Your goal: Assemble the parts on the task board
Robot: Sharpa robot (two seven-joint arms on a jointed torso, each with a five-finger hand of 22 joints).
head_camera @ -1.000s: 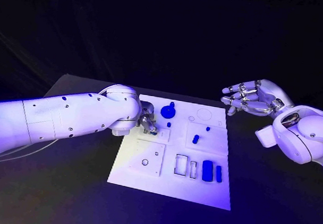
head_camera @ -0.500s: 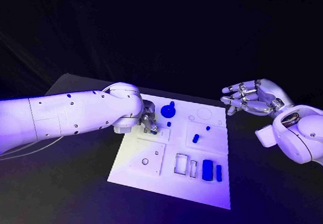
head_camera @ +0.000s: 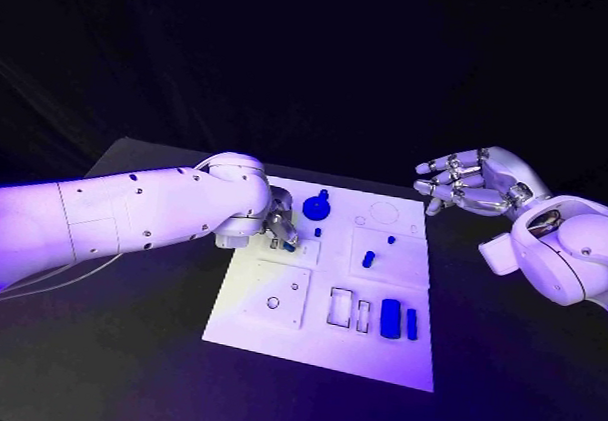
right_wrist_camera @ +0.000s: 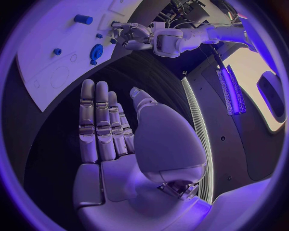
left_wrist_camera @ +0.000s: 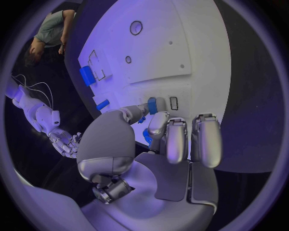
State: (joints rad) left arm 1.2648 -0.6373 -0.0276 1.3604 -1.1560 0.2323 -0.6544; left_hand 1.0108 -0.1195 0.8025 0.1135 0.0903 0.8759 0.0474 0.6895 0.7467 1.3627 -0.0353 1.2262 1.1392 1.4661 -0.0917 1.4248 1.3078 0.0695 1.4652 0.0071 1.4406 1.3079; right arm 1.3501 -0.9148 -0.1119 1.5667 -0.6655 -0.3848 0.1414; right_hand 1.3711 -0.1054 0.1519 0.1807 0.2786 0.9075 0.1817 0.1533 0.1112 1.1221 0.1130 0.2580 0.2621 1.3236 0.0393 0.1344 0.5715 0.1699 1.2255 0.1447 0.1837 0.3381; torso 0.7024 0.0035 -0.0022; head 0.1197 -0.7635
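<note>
Two silver many-fingered hands over a flat white task board [head_camera: 328, 293] on the black table [head_camera: 131, 355]. Left hand [head_camera: 276, 230] low at the board's far left edge; from its wrist camera, thumb and a finger pinching a small blue block part [left_wrist_camera: 152, 105], unreadable from the head. Right hand [head_camera: 466, 183] raised off the far right corner, fingers slightly curled and close together, holding nothing. Compared with a second ago, no visible shift in either.
</note>
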